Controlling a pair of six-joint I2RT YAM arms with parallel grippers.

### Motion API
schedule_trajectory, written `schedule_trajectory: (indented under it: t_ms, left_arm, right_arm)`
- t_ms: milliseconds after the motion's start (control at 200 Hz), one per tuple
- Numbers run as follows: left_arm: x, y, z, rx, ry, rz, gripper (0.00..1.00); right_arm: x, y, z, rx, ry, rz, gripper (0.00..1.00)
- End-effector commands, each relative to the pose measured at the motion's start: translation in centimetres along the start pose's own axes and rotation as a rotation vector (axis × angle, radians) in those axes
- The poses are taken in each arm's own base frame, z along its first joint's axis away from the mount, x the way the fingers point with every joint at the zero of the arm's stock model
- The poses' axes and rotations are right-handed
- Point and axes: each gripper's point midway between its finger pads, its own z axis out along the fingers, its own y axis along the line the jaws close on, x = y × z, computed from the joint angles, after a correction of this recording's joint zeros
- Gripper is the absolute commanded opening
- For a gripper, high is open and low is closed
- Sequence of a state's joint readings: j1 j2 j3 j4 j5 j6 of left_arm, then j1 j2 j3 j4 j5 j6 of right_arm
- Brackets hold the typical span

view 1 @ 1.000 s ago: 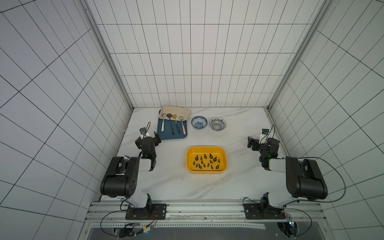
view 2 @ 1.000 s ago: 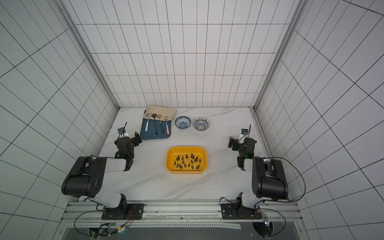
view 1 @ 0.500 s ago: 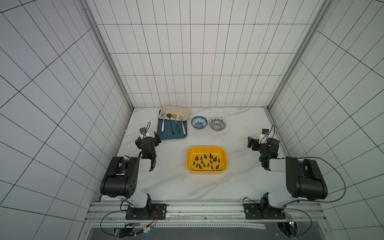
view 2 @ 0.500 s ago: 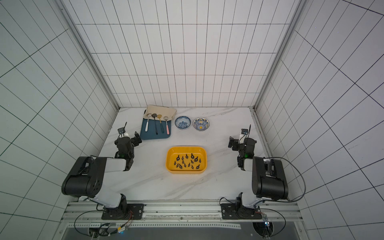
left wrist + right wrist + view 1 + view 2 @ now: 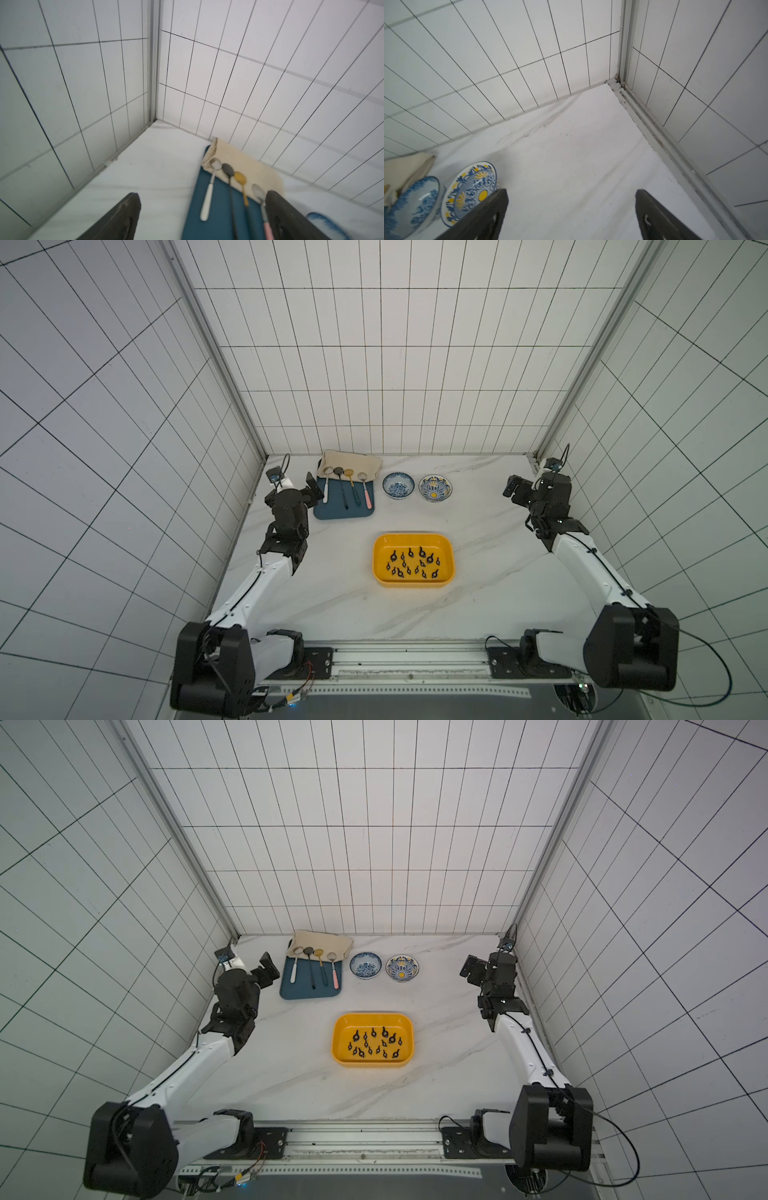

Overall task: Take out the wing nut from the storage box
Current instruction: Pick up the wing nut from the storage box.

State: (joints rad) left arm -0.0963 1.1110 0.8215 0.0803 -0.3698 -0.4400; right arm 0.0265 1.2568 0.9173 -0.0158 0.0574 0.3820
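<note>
**Both grippers empty, wing nuts in the yellow storage box**

The storage box (image 5: 412,583) sits mid-table (image 5: 332,605), with the black wing nuts (image 5: 393,555) scattered across its floor in both top views. It lies nearer than the two patterned bowls, one blue (image 5: 398,486) and one blue-and-yellow (image 5: 435,488). The left gripper (image 5: 311,490) is at the far left, just beside the dark-blue tray (image 5: 332,512) that carries four spoons (image 5: 325,493). Its jaws are spread wide apart with nothing between them in the left wrist view. The right gripper (image 5: 512,490) is at the far right near the side wall, its jaws likewise wide apart and empty. Both grippers are well apart from the storage box.
</note>
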Motion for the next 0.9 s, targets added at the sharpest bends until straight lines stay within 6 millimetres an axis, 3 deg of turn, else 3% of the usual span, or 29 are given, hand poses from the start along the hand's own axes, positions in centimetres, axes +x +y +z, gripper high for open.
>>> schedule_trajectory:
  t_ms: [0, 65, 110, 160, 190, 280, 325, 435, 550, 640, 755, 894]
  left_arm:
    - [4.3, 4.7, -2.1, -0.171, 0.277, -0.297, 0.96]
    - [5.4, 2.6, -1.8, -0.018, 0.373, -0.317, 0.97]
    - [6.1, 1.8, -1.9, 0.021, 0.424, -0.318, 0.85]
    - [6.7, 0.9, -1.9, 0.055, 0.484, -0.305, 0.69]
    - [7.0, 0.5, -1.9, 0.060, 0.523, -0.302, 0.58]
    - [8.1, -1.6, -2.8, 0.140, 0.668, -0.279, 0.12]
    - [9.0, -2.7, -3.7, 0.175, 0.757, -0.274, 0.00]
    - [12.5, -5.8, -7.0, 0.314, 0.954, -0.252, 0.00]
    - [16.6, -8.3, -10.7, 0.426, 1.124, -0.239, 0.17]
    - [18.4, -10.5, -12.8, 0.515, 1.221, -0.227, 0.29]
    - [19.5, -12.9, -13.9, 0.600, 1.266, -0.170, 0.40]
    - [20.8, -13.6, -13.3, 0.616, 1.320, -0.170, 0.43]
  right_arm:
    - [8.2, -2.7, 0.3, 0.035, 0.352, 0.262, 0.74]
    - [8.3, -2.0, 0.0, 0.039, 0.376, 0.236, 0.46]
    - [8.4, -1.6, -0.6, 0.070, 0.397, 0.185, 0.32]
    - [8.4, -1.0, -1.5, 0.112, 0.415, 0.089, 0.28]
    - [8.2, -0.7, -2.1, 0.148, 0.418, 0.029, 0.31]
    - [8.9, 0.8, -3.9, 0.182, 0.468, -0.136, 0.31]
    - [9.7, 1.8, -4.7, 0.167, 0.504, -0.198, 0.31]
    - [13.3, 3.9, -7.2, 0.094, 0.643, -0.310, 0.27]
    - [16.4, 7.5, -10.2, -0.051, 0.725, -0.380, 0.28]
    - [17.5, 9.9, -12.2, -0.142, 0.745, -0.426, 0.30]
    - [19.7, 13.5, -13.6, -0.278, 0.792, -0.461, 0.30]
    - [22.4, 15.3, -12.3, -0.288, 0.840, -0.536, 0.30]
